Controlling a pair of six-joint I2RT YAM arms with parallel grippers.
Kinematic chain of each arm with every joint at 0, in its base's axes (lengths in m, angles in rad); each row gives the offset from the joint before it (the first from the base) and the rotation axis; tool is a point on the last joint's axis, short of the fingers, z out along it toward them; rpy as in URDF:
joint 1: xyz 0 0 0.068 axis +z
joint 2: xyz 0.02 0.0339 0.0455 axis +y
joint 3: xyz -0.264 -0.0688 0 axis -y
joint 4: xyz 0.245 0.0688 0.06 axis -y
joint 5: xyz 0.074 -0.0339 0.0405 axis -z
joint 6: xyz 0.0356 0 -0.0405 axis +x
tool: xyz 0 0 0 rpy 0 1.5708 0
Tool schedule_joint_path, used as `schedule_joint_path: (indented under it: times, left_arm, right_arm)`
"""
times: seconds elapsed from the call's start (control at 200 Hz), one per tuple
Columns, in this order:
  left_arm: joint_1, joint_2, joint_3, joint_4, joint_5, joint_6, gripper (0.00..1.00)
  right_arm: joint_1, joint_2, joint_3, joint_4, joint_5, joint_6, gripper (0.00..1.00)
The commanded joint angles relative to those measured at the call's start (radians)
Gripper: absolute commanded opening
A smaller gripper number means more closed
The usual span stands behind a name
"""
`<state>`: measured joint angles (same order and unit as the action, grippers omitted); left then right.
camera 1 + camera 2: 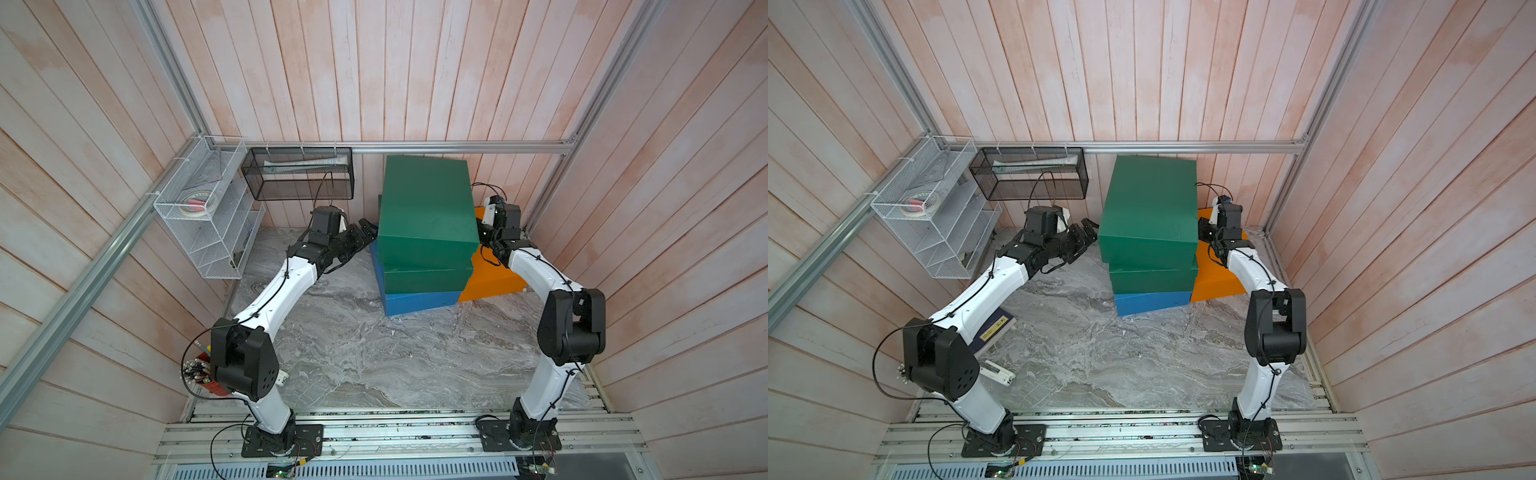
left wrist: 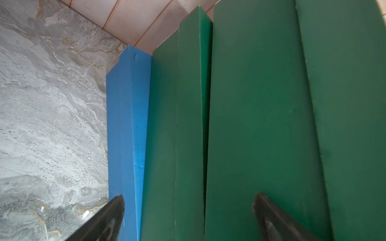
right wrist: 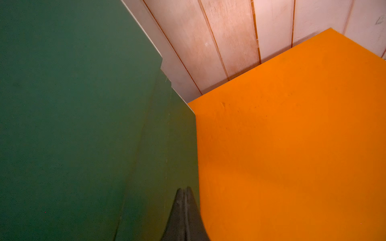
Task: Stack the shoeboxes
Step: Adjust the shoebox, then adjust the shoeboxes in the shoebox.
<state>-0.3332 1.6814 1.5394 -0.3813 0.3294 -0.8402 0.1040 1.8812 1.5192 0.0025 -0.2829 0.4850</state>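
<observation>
Three shoeboxes stand stacked by the back wall: a blue one [image 1: 415, 303] at the bottom, a dark green one [image 1: 424, 280] on it, and a second dark green one [image 1: 428, 203] on top, turned slightly askew. An orange shoebox [image 1: 494, 278] lies on the table against the stack's right side. My left gripper [image 1: 365, 232] is open at the stack's left side, and its fingertips [image 2: 120, 200] are beside the top green box. My right gripper [image 3: 184, 188] is shut and empty, its tip at a green box side [image 3: 73, 125] just over the orange lid [image 3: 292, 146].
A white wire rack [image 1: 208, 208] and a black mesh basket [image 1: 299, 172] hang at the back left. A navy book with a yellow label [image 1: 996, 328] lies under the left arm. A red cup of pens [image 1: 203, 370] stands by the left base. Wooden walls close in on three sides.
</observation>
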Motion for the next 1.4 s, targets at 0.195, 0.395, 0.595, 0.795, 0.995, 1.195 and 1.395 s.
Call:
schedule_joint_path:
  times: [0.195,0.395,0.595,0.795,0.995,1.195,1.395]
  left_arm:
    - [-0.026,-0.074,-0.073,0.013,0.004,-0.014,1.00]
    - [-0.031,-0.077,-0.052,-0.011,-0.013,0.012,1.00]
    - [0.050,-0.123,-0.082,-0.061,-0.106,0.041,1.00]
    - [0.094,-0.100,-0.140,0.014,-0.051,-0.003,1.00]
    - [0.042,0.005,-0.113,0.054,0.003,-0.015,1.00]
    - [-0.021,0.096,-0.070,0.069,0.048,-0.030,1.00]
    - [-0.041,0.056,-0.095,0.058,0.036,-0.037,1.00]
  right_arm:
    - [0.016,0.033,0.041,0.057,-0.068,-0.023,0.00]
    - [0.016,0.049,0.086,0.017,0.004,-0.084,0.00]
    - [-0.005,0.118,0.141,-0.019,0.000,-0.116,0.00]
    - [-0.009,0.218,0.239,-0.025,-0.128,-0.133,0.01]
    - [-0.008,0.267,0.281,0.005,-0.185,-0.102,0.01]
    - [-0.009,0.323,0.364,-0.024,-0.227,-0.105,0.03]
    - [-0.009,0.355,0.421,-0.048,-0.238,-0.106,0.03]
